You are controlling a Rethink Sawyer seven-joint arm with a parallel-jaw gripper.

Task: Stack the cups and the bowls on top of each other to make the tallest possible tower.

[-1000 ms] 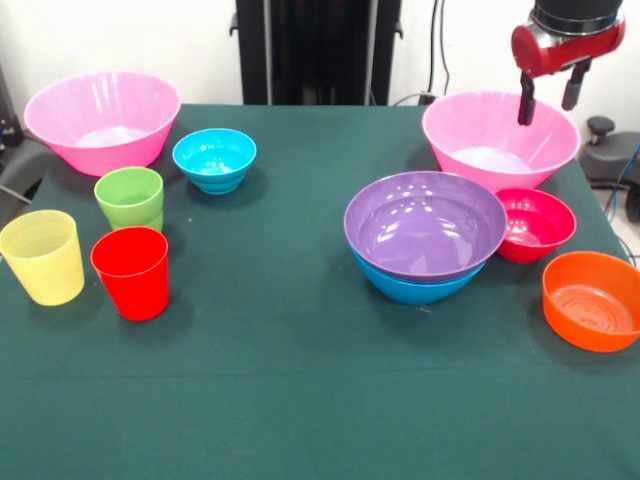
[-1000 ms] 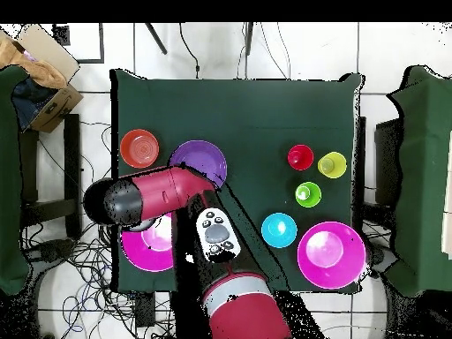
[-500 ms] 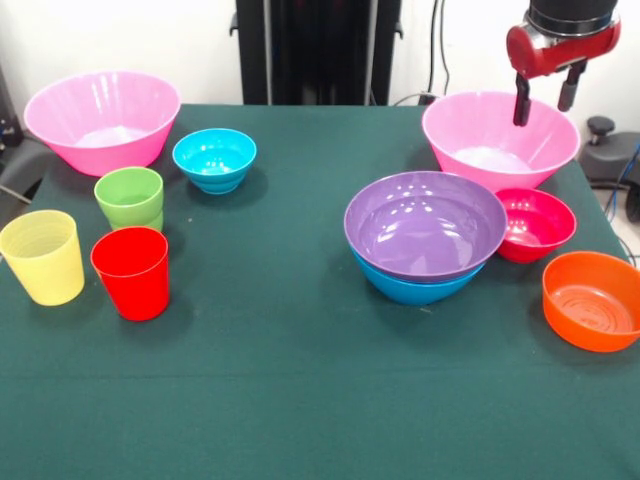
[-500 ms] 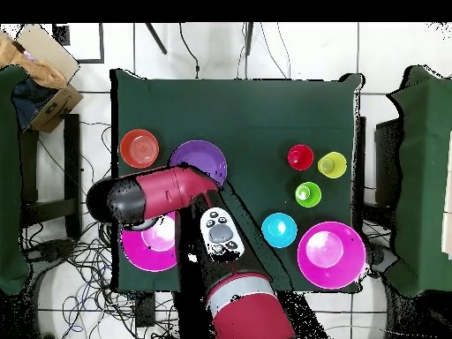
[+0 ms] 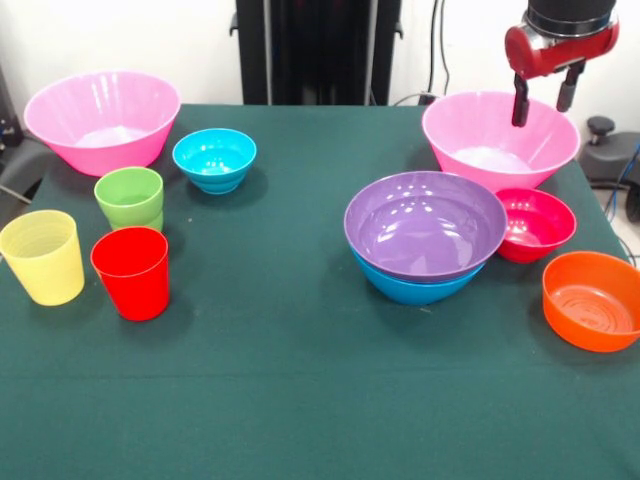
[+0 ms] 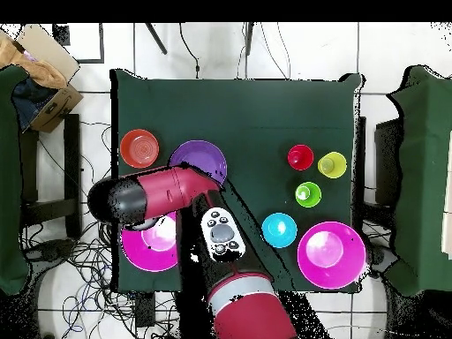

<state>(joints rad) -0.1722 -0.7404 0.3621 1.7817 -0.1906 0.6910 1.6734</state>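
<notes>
Purple and blue make up the only stacking so far: the purple bowl [image 5: 425,223] sits nested in the blue bowl [image 5: 415,285] at the middle right of the green tablecloth [image 5: 300,380], a tower just two pieces high. Everything else stands singly. A crimson bowl [image 5: 536,223] touches the pile's right side, and an orange bowl [image 5: 592,300] lies nearer the front corner, apart from both. Behind them is one large pink bowl [image 5: 498,140]; the other pink bowl [image 5: 101,120] is at the far left, with the small cyan bowl [image 5: 214,159] just beside it. The three cups cluster at the left: the light green cup [image 5: 130,199], the red cup [image 5: 131,272] and the translucent yellow cup [image 5: 42,256], all upright and unstacked.

The gripper [image 5: 541,98] hangs above the right-hand pink bowl's far rim, its two dark fingers parted and empty, touching nothing. From overhead the red arm [image 6: 154,196] covers part of that pink bowl [image 6: 150,245], so the gripper itself cannot be seen there.

Judging by this layout, the task is at an early stage: eight pieces remain to be added. The claw's position suggests the pink bowl below it is the next candidate, though a wide bowl would sit loosely over the purple one.
</notes>
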